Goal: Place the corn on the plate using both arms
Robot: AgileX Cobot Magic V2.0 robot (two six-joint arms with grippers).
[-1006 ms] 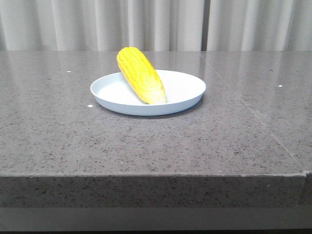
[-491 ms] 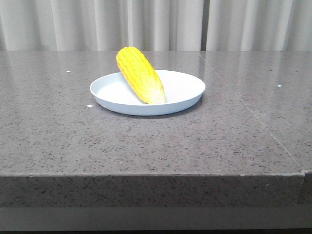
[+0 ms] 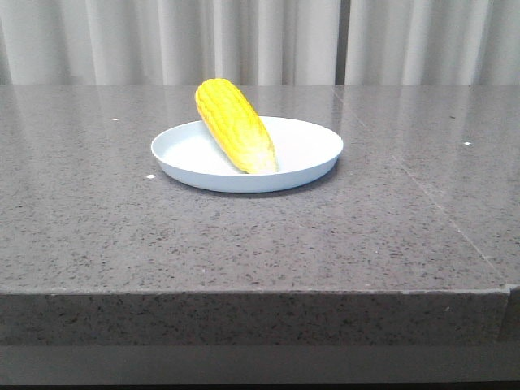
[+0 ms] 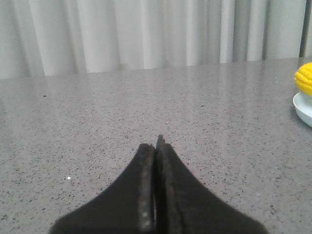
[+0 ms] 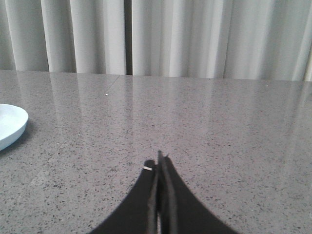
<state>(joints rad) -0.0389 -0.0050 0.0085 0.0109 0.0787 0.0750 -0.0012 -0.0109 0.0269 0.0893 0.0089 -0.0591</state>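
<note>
The yellow corn [image 3: 234,125] lies in the pale-blue plate [image 3: 309,154] at the table's middle, its pale tip toward me and its thick end over the plate's far left rim. Neither arm shows in the front view. My left gripper [image 4: 156,145] is shut and empty over bare table, with the corn's end [image 4: 303,78] and the plate's rim [image 4: 302,108] at the view's edge. My right gripper [image 5: 158,161] is shut and empty over bare table, with the plate's rim [image 5: 12,124] at its view's edge.
The grey speckled stone table [image 3: 244,236] has its front edge near me. Pale curtains [image 3: 260,41] hang behind it. A seam [image 3: 422,187] runs across the table's right part.
</note>
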